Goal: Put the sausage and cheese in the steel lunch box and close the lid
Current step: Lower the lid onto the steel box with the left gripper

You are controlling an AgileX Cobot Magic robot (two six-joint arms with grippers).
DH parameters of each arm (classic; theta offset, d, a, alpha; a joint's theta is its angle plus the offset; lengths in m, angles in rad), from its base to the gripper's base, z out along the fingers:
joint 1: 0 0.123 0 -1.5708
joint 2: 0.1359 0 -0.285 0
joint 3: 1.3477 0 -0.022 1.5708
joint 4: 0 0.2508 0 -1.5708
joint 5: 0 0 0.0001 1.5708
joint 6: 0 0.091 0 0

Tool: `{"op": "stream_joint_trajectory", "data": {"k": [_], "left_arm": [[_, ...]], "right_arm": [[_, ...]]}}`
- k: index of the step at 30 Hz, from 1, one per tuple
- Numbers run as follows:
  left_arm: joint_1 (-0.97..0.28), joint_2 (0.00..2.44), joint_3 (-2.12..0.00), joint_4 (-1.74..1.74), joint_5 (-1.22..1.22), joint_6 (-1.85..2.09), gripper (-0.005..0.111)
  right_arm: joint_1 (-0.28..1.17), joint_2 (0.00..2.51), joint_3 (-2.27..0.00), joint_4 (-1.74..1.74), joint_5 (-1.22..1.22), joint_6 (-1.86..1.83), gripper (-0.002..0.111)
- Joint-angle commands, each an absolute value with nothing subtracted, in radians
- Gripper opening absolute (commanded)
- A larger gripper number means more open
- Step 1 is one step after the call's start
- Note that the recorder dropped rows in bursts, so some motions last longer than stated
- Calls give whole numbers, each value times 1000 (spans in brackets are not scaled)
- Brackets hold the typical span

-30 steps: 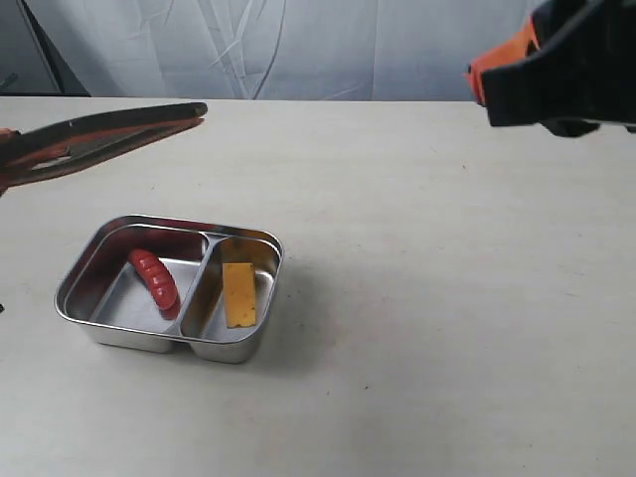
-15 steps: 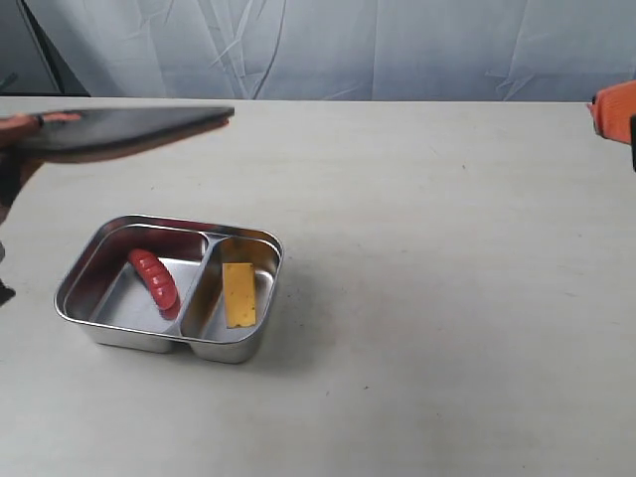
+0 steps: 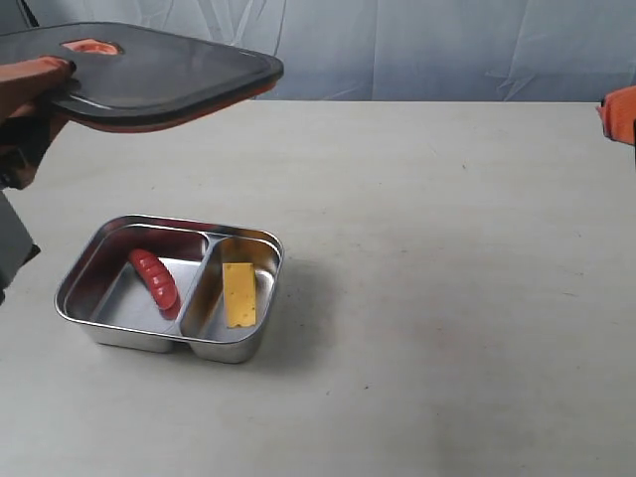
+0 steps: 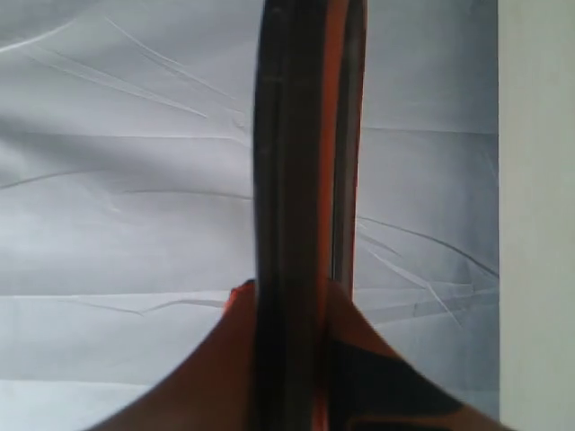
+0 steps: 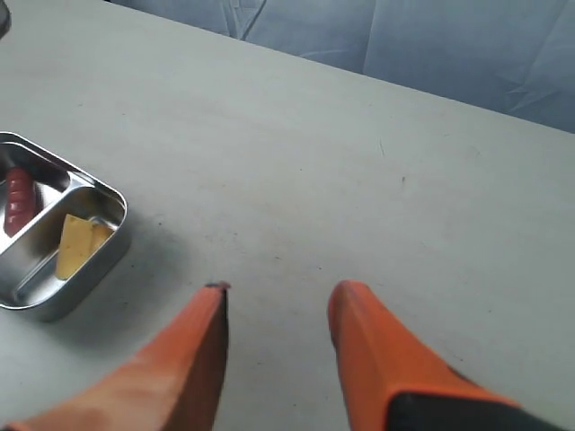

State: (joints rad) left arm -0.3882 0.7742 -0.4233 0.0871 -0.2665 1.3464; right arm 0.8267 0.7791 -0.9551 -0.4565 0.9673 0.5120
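The steel lunch box (image 3: 99,333) rests on the table at the left, uncovered. Its left compartment holds the dark-red sausage (image 3: 153,278); the right one holds the yellow cheese (image 3: 238,294). High above the box, my left gripper (image 3: 50,78) is shut on the edge of the dark lid (image 3: 169,79), which lies almost flat with its orange valve tab (image 3: 91,46) facing up. The left wrist view shows the lid (image 4: 296,162) edge-on between the orange fingers (image 4: 225,359). My right gripper (image 5: 277,301) is open and empty, far right of the box (image 5: 112,205).
A wrinkled grey cloth backdrop (image 3: 417,50) hangs behind the table's far edge. Bare beige tabletop (image 3: 447,278) spreads to the right of the box. Only an orange corner of the right arm (image 3: 621,111) shows at the right border.
The lid has risen and levelled out above the box, swinging rightward so its top face shows. The right arm has withdrawn to the right border.
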Motion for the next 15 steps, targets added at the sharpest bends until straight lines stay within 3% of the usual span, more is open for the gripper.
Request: {"op": "stream_joint_trajectory", "data": {"k": [1,15], "left_arm": [[-405,832,-389,35,-290,1345,0],[-415,962,-353,-254,-286,1512,0]], "right_arm": [[827,773,-954,-470,970,517,39],[827,773,-954,-492,994,517,39]]}}
